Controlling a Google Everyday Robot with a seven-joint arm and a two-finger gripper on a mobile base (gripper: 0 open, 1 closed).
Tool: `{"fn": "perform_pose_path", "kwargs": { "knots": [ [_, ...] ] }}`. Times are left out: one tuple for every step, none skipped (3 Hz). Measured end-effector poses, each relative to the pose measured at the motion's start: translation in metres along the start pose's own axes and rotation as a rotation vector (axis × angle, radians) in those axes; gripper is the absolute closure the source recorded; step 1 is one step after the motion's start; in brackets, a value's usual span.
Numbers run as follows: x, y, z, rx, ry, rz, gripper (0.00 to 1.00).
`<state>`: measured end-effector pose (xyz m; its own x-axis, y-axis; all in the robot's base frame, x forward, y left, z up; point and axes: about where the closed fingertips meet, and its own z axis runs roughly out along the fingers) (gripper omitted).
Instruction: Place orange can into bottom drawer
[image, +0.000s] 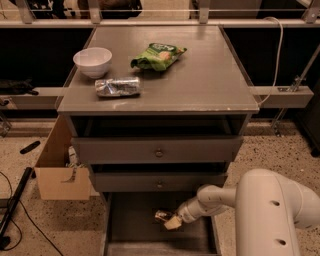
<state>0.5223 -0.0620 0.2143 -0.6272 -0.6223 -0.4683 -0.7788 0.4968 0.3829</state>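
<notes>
I had the gripper (169, 220) low in the frame, a bit right of the middle, down inside the open bottom drawer (131, 226). The white arm (215, 198) reached in from the lower right, under the 2 upper drawers (159, 150). Both of those were pushed in far enough to leave room below them.

The fingers (174, 223) looked closed on the orange can (162, 215), which stuck out to the upper left of them. The can sat low over the grey floor of the drawer, near the middle. I could not tell if it touched the floor yet.

I think the can was held that low so it would not drop far or roll once let go. The flat floor and the side walls should keep it in place.

At the top of the frame, on the surface (210, 80) of the cabinet, lay a white bowl (93, 61), a silver can (118, 86) on its side and a green bag (159, 55). None of them were part of my job, so they were well apart from the gripper.

The job looked almost done. I judged the next step was to let go of the can and lift out without bumping the drawer above.
</notes>
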Motion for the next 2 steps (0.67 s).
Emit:
{"fn": "perform_pose_path", "kwargs": {
  "knots": [
    [0.005, -0.014, 0.009, 0.007, 0.000, 0.012, 1.00],
    [0.014, -0.020, 0.021, -0.002, 0.016, 0.026, 1.00]
  ]
}}
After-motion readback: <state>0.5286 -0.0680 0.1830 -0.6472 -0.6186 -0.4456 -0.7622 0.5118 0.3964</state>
